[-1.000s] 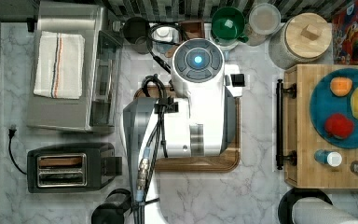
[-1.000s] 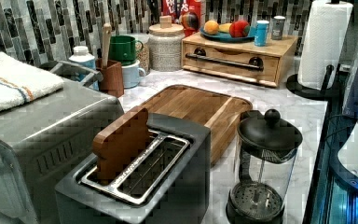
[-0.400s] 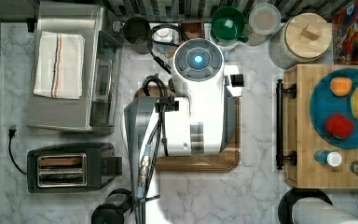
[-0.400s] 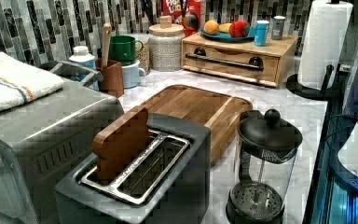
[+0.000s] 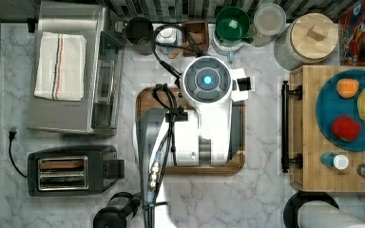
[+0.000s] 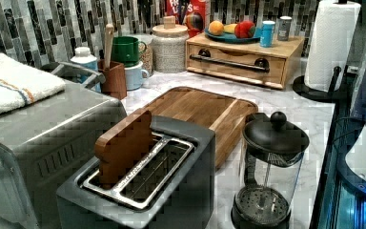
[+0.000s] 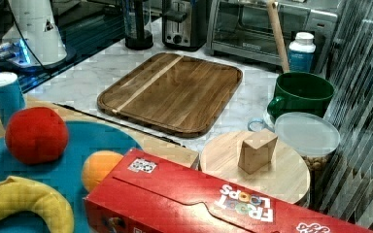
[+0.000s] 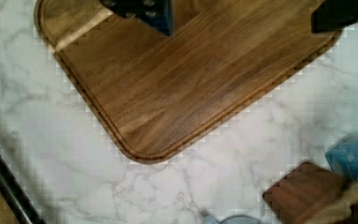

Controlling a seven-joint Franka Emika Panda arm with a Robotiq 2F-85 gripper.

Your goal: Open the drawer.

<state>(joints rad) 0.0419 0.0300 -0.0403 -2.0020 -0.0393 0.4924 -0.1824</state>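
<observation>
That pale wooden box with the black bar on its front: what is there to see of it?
The drawer is a low, light bamboo-coloured box, looking shut, its front flush. A thin black bar handle on two mounts runs along the front. It sits on the marble counter, carrying a blue plate of fruit and two small shakers.

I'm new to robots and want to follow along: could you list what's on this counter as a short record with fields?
Drawer: light wooden box, shut, black bar handle across its front
On top of it: blue plate with fruit
Middle of counter: brown wooden board, nothing on it
Arm: white, above the board
Tool: fingers apart over the board's corner, touching nothing
</observation>
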